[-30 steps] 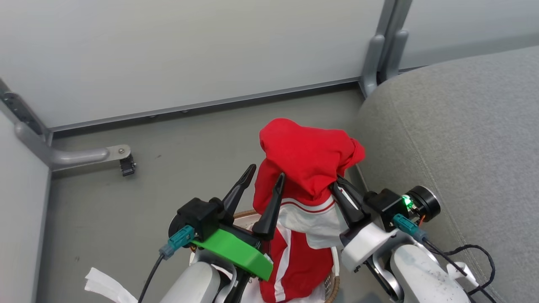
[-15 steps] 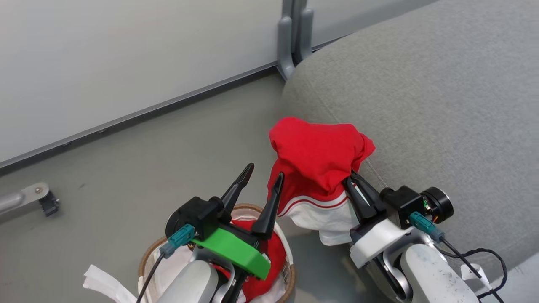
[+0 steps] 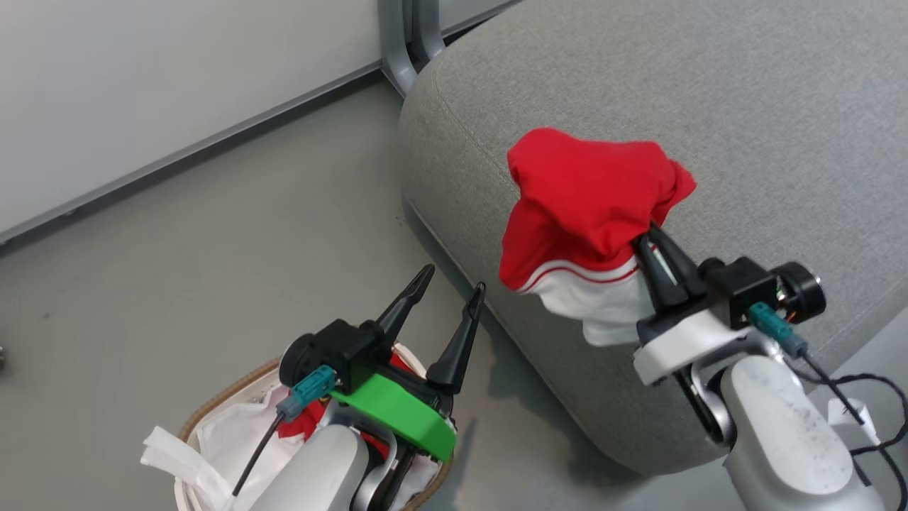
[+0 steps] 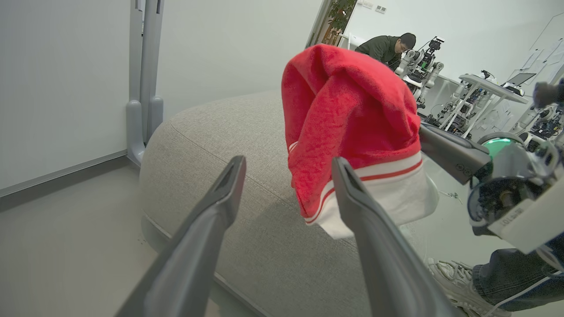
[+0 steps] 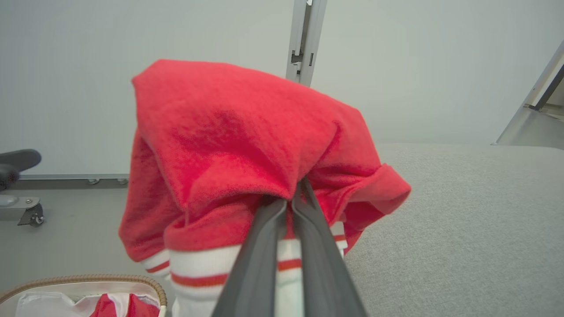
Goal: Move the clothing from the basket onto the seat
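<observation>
- Red clothing (image 3: 589,199) dangles over the seat (image 3: 745,92) edge, pinched tight in the right gripper (image 3: 647,238);
- left gripper (image 3: 455,278) spread wide, empty, above the basket (image 3: 227,394); more red inside.

Red garment (image 3: 589,191), white hem with a red stripe, bunched and draped over the closed right tool (image 3: 649,238), held up over the near edge of the seat (image 3: 709,85), a large grey upholstered cushion with rounded, stitched edges. Basket (image 3: 227,392), brown woven rim and white liner, stands on the floor near the seat; more red clothing (image 3: 301,426) lies inside.
</observation>
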Controlling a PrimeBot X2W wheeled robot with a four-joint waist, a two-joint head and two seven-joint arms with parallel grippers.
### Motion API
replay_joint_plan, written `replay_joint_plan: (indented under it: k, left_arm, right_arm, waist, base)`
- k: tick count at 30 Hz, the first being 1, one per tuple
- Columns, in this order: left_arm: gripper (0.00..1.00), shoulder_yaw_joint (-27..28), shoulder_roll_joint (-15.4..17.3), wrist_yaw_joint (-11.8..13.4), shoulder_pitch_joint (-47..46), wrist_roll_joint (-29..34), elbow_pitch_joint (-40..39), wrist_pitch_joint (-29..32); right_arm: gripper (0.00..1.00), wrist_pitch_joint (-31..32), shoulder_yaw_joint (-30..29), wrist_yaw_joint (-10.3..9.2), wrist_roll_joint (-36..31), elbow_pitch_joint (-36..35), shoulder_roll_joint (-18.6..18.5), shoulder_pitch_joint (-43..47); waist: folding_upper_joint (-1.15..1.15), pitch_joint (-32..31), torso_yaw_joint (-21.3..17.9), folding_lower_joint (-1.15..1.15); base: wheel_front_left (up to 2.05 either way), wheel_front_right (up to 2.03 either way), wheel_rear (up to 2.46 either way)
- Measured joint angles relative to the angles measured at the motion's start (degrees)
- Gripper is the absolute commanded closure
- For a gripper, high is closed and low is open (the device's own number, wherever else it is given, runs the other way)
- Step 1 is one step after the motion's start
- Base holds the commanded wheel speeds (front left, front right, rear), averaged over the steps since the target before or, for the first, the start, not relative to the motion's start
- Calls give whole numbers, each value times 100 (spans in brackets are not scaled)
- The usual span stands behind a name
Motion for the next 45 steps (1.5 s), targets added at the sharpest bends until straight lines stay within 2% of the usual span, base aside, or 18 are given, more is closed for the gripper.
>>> replay_joint_plan:
  k: [14,22,28,33,35,36,37,41,45]
  left_arm:
    - [0,-280,312,0,-844,163,27,0]
    - [0,-308,389,0,-1194,253,-16,0]
    - [0,-308,372,0,-1320,350,-77,1]
    - [0,-297,302,0,-1372,399,-93,1]
    - [0,-293,286,0,-1378,400,-90,0]
    - [0,-272,278,0,-1378,400,-82,0]
    - [0,-245,274,0,-1378,400,-71,1]
    - [0,-83,281,0,-1354,401,14,0]
    - [0,147,277,0,-1230,408,96,1]
  right_arm:
    - [100,-1,-903,0,-293,298,-632,-1855]
    - [100,-1,-1571,0,-548,1015,-1079,-2751]
    - [100,-1,-2085,0,-803,1820,-1416,-3228]
    - [100,-1,-2507,0,-1048,2405,-1432,-3360]
    - [54,-1,-2660,0,-1158,2546,-1399,-3353]
    - [9,-1,-2728,0,-1218,2592,-1359,-3329]
    - [0,0,-2773,0,-1260,2606,-1316,-3294]
    - [0,-1,-3082,0,-1240,2577,-1034,-3008]
    - [0,-8,-3133,0,-1144,2303,-813,-2551]
  waist:
    - [0,1256,295,0]
    - [0,1970,660,1]
    - [0,2346,1007,1]
    - [0,2573,1300,1]
    - [0,2629,1395,1]
    - [0,2652,1444,1]
    - [0,2664,1479,1]
    - [0,2613,1569,1]
    - [0,2432,1580,1]
  base:
    - [0,0,0]
    - [0,0,0]
    - [0,0,0]
    - [0,0,0]
    - [0,0,0]
    - [0,0,0]
    - [0,0,0]
    - [0,0,0]
    - [0,0,0]
